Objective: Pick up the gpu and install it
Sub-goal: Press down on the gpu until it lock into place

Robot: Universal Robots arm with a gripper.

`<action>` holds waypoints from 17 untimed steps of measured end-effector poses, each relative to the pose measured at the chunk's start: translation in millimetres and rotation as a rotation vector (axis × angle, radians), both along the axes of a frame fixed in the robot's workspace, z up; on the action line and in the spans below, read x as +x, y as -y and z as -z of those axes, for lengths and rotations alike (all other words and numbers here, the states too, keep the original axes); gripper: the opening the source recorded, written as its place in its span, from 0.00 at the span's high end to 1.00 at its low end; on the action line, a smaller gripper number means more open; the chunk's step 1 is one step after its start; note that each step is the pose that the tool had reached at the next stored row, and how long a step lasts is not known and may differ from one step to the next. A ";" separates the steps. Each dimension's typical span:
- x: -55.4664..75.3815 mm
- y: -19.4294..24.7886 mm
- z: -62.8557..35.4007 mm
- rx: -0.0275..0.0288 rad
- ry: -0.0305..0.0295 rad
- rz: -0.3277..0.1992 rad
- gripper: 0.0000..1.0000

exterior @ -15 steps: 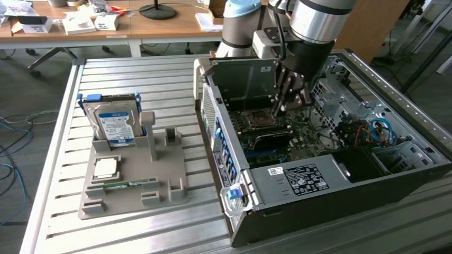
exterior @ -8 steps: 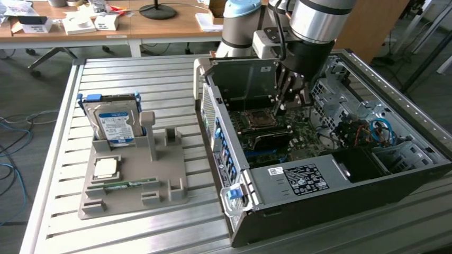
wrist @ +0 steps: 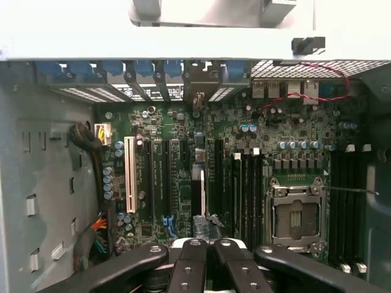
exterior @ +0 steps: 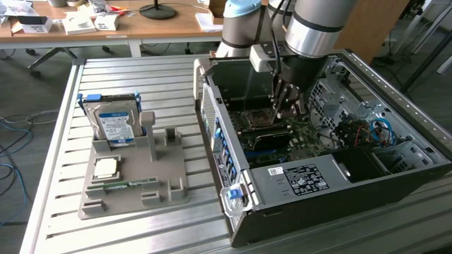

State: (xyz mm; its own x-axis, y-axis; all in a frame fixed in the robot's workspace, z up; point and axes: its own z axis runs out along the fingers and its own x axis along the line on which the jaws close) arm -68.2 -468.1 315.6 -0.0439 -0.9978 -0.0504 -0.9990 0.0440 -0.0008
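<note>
One open computer case lies on its side on a table of pale ribbed metal slats, and everything below is placed from it.

- Arm reaches down into the case. Gripper hangs low over the motherboard, near the middle of the case.
- Claw: black fingers pressed together, no gap showing at the gripper tips in the wrist view.
- gpu: thin and dark, edge-on, standing inside the case among the long expansion slots, just ahead of the fingertips. Cannot tell whether the fingers touch it, but they do not pinch it.
- Beside it in the case: one white slot, and the bare CPU socket on the other side.
- Outside the case, on the exterior view's left: grey holder on the slats, with a hard drive with a blue-white label upright at its far end.
- Room: wooden desks with boxes and papers beyond the case, grey floor, blue cables trailing on it
</note>
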 end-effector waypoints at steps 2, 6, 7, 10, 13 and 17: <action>0.0 0.0 3.0 0.0001 0.0001 0.000 0.89; -0.5 0.0 8.0 0.0000 0.0001 0.000 0.89; -0.7 0.0 9.0 -0.0001 0.0001 0.000 0.89; -1.5 0.0 12.9 0.0000 0.0000 0.000 0.89; -3.1 -0.1 17.9 0.0000 0.0000 0.000 0.89; -3.6 -0.1 20.7 -0.0001 -0.0001 0.000 0.89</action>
